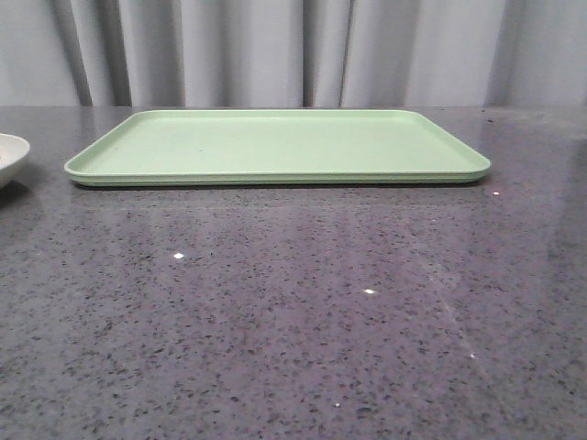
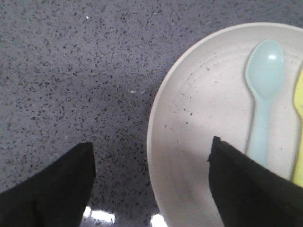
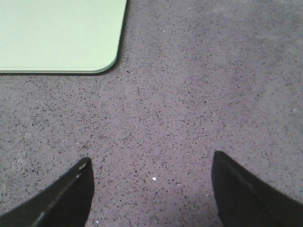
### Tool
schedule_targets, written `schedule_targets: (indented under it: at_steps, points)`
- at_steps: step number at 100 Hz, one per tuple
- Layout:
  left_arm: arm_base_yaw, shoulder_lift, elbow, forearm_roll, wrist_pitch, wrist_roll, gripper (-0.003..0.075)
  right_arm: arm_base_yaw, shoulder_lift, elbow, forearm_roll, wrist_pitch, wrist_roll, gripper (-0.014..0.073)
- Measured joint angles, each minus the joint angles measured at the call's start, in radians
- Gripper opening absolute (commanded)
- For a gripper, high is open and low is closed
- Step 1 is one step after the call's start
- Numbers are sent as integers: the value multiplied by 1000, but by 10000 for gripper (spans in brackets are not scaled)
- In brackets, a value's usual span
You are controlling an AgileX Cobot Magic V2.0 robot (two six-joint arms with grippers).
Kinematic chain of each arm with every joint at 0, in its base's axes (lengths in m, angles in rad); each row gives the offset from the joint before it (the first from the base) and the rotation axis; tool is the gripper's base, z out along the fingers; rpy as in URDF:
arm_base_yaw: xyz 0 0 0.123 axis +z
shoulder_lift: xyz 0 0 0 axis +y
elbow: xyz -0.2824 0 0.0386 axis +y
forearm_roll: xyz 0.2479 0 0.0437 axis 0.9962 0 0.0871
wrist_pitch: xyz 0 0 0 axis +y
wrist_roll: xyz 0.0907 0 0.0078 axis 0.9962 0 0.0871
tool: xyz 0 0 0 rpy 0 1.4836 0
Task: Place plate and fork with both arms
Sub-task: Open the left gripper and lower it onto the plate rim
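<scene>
The plate [image 2: 208,118] is cream-pink with dark specks; its edge also shows at the far left of the front view [image 1: 9,156]. In it lie a pale blue-green spoon [image 2: 264,90] and the yellow fork [image 2: 298,118], cut off by the frame edge. My left gripper [image 2: 150,149] is open above the plate's rim, one finger over the table, the other over the plate. My right gripper [image 3: 150,163] is open and empty over bare table, near a corner of the tray. Neither gripper shows in the front view.
A large flat light-green tray [image 1: 275,147] lies at the middle back of the grey speckled table [image 1: 293,312]; one of its corners shows in the right wrist view [image 3: 61,38]. Grey curtains hang behind.
</scene>
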Motion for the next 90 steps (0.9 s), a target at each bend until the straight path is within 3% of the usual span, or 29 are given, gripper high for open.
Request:
schedule_targets:
  at_steps: [32, 90]
  points:
    - [5, 158, -52, -59, -10, 57, 483, 0, 0, 0, 0, 0, 0, 526]
    - [5, 231, -64, -87, -30, 66, 483, 0, 0, 0, 0, 0, 0, 526]
